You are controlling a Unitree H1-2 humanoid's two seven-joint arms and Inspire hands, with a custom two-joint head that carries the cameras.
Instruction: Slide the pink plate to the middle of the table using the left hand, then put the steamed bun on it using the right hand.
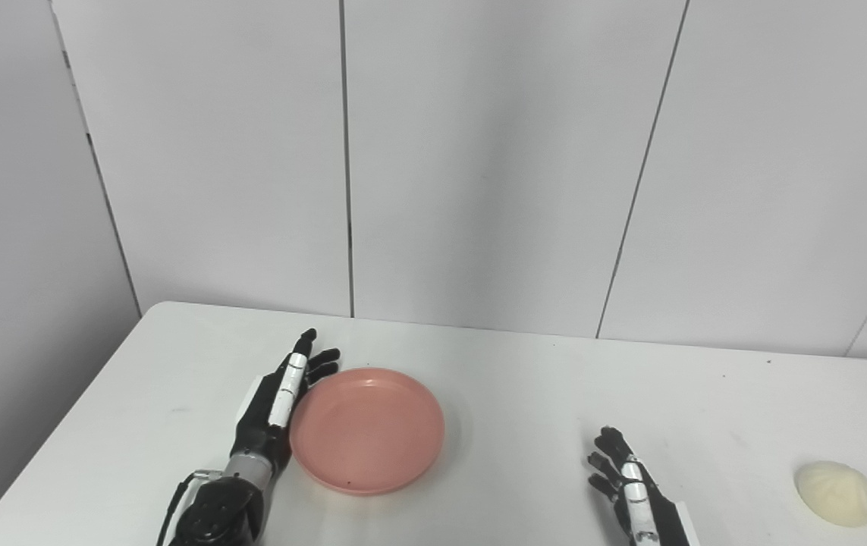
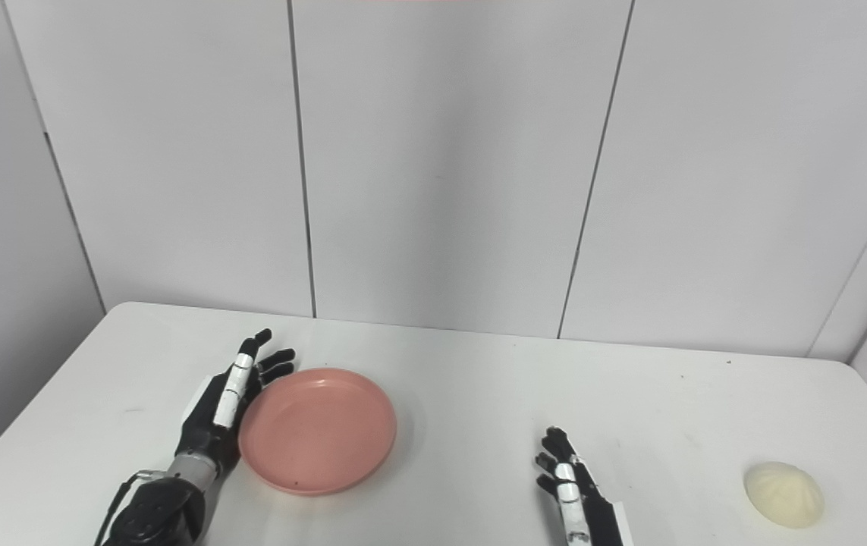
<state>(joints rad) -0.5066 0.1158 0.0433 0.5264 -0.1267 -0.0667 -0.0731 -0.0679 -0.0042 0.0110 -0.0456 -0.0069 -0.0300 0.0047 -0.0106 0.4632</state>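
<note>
While the pink plate [image 1: 367,430] lies flat, rim up, left of the white worktop's [image 1: 509,394] centre, the left hand [image 1: 275,406] stands edgewise against its nine-o'clock rim, fingers straight, slightly apart, pointing toward twelve. At four o'clock, well apart, sits the steamed bun [image 1: 836,493], dome up. The right hand [image 1: 626,481] rests between them, fingers spread, empty. Grey wall panels [image 1: 479,152] stand behind.

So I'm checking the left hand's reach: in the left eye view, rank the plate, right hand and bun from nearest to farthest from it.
1. Plate, right beside the left hand.
2. Right hand, across the table.
3. Bun, far right.
</note>
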